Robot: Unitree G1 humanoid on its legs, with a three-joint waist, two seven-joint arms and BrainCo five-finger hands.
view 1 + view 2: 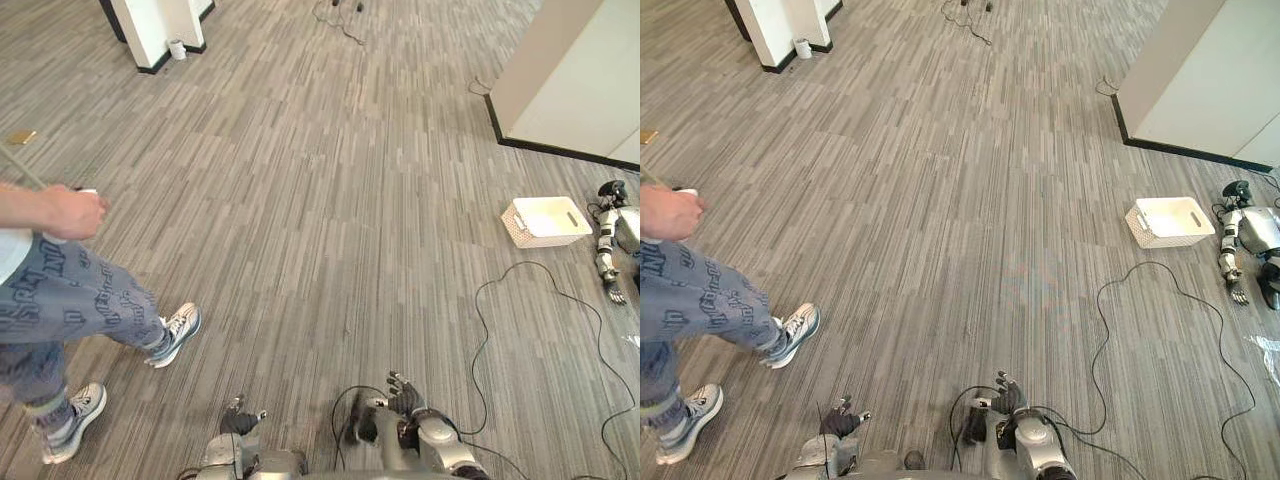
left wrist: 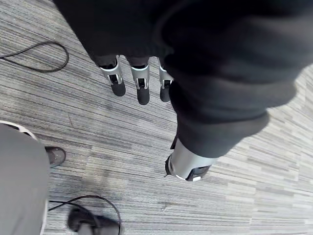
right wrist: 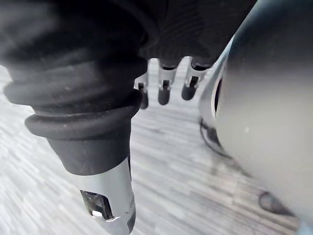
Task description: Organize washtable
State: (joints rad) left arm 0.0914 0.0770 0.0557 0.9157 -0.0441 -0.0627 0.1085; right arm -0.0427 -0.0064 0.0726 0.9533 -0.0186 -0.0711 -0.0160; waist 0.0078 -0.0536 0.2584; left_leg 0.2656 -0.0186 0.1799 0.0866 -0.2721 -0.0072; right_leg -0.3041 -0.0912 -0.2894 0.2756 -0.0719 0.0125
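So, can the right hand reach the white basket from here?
Probably not. The right hand hangs open and low, while the white basket lies far off to the right across carpet. Nothing blocks the way, only distance.

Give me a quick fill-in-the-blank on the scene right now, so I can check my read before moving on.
1. The white basket stands on the floor on the robot's ___ side.
2. The person in sneakers stands on the robot's ___ side.
3. The left hand and the right hand hang low with straight fingers, holding ___.

Missing words: right, left, nothing.
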